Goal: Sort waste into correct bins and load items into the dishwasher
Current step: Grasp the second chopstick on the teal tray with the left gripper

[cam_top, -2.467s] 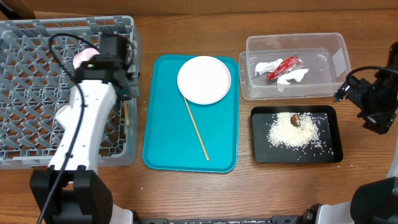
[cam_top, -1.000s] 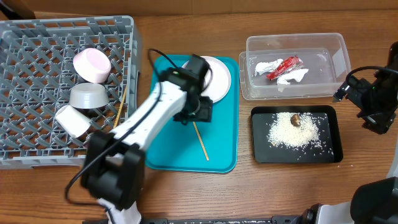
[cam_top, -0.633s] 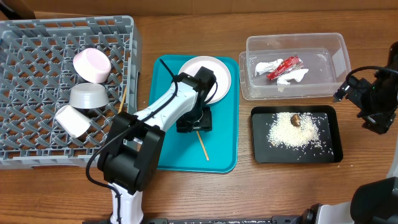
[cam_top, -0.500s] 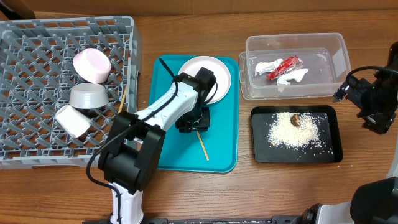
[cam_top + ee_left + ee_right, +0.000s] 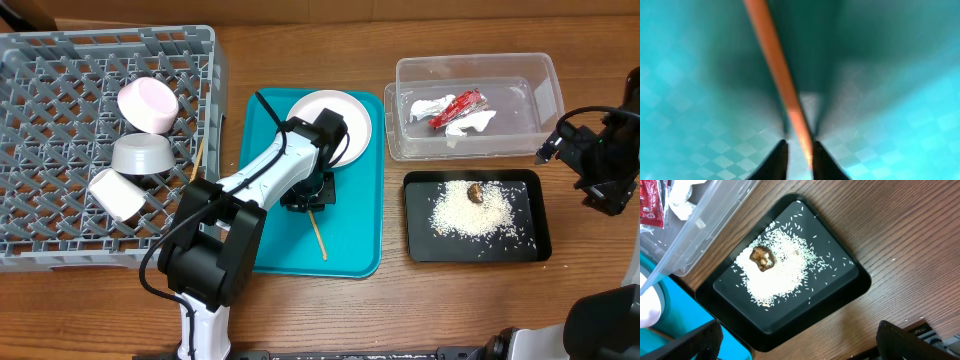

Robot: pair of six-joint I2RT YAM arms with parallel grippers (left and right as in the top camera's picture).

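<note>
My left gripper (image 5: 311, 192) is down on the teal tray (image 5: 270, 235), slightly open around a thin wooden chopstick (image 5: 319, 236). In the left wrist view the chopstick (image 5: 785, 85) runs between the two nearly closed fingertips (image 5: 775, 161). The white plate (image 5: 345, 112) lies at the tray's far end. The grey dish rack (image 5: 60, 245) holds a small pink bowl (image 5: 148, 103), a grey metal bowl (image 5: 140, 153), a white cup (image 5: 115, 195) and a second chopstick (image 5: 193, 170). My right gripper (image 5: 590, 165) is open and empty, above the table beside the black tray (image 5: 790, 325).
The clear tub (image 5: 540, 90) holds the red wrapper (image 5: 458, 107) and the white napkin (image 5: 430, 108). The black tray (image 5: 425, 245) holds rice (image 5: 475, 215) and a brown scrap (image 5: 476, 192). Bare wooden table lies along the front edge.
My left arm swung from the dish rack to the teal tray and came down on the chopstick. The chopstick's near end has shifted slightly left. The right arm has not moved.
</note>
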